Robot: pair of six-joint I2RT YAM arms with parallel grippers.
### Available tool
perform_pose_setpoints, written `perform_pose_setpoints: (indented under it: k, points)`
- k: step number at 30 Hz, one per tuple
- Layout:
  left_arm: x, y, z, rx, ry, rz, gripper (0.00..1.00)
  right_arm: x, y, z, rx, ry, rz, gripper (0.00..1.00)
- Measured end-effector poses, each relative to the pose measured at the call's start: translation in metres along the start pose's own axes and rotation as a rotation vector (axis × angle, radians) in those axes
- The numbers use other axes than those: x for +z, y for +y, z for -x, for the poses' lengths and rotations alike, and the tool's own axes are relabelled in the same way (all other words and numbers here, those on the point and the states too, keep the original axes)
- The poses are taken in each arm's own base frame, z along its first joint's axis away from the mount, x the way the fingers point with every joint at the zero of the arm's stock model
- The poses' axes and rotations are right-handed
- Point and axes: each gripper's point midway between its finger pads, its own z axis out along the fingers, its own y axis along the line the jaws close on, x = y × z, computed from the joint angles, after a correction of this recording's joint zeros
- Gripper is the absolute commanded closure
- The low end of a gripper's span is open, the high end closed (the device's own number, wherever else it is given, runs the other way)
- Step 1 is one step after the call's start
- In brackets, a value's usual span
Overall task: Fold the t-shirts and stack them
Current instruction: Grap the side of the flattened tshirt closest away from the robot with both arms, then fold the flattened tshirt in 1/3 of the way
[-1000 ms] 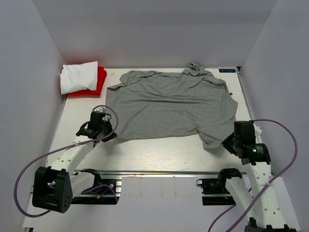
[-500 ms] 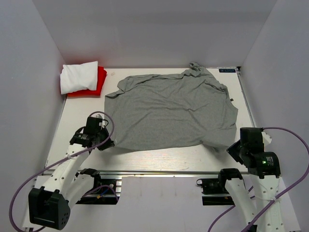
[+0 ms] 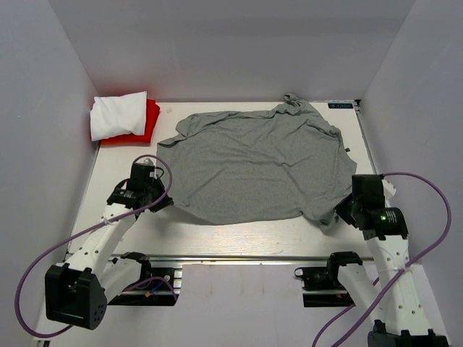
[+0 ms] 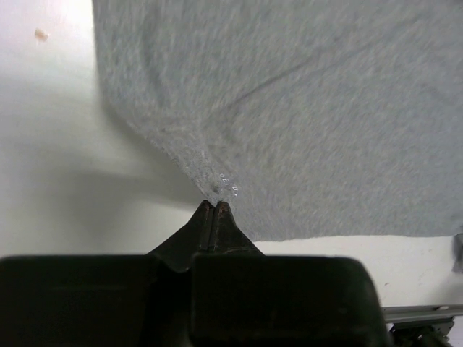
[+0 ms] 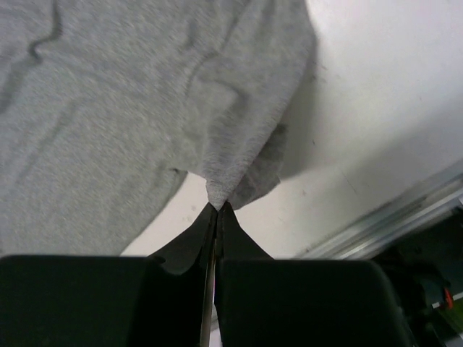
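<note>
Left gripper [image 4: 215, 205] is pinched shut on the near-left hem corner of the grey t-shirt [image 3: 253, 159]. Right gripper [image 5: 218, 207] is clamped on the near-right corner, cloth bunched at its tips. Both wrists sit slightly farther from the near rail [image 3: 239, 257] than half a second ago. The shirt lies spread mid-table [image 3: 239, 235], rumpled at the far-right edge. In the far-left corner, the white t-shirt [image 3: 119, 114] lies folded atop the red t-shirt [image 3: 150, 121], well apart from the grey.

Top view bright, even overhead light, soft shadows on white bench [image 3: 239, 231]. Wrist views softer: grey shirt [image 4: 289, 108] weave blurry, bench nr blown-out, dark shadow under cloth; left pincer [image 4: 215, 206] & right pincer [image 5: 218, 210] bodies near-black
</note>
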Motion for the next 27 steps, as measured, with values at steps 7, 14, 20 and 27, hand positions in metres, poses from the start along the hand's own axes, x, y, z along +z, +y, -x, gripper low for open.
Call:
perform_pose_setpoints:
  k: [7, 14, 20, 27]
  points:
    - [0.005, -0.022, 0.041, 0.004, -0.071, -0.006, 1.0, 0.017, 0.034, 0.035, -0.026, -0.067, 0.032, 1.0]
    - [0.021, -0.024, 0.072, -0.004, -0.111, 0.077, 1.0, 0.031, 0.067, 0.071, -0.042, -0.133, 0.048, 1.0]
    - [0.033, -0.017, 0.09, -0.027, -0.141, 0.148, 1.0, 0.043, 0.086, 0.104, -0.051, -0.203, 0.02, 1.0]
    - [0.037, -0.021, 0.12, -0.06, -0.204, 0.156, 1.0, 0.063, 0.105, 0.133, -0.075, -0.24, -0.012, 1.0]
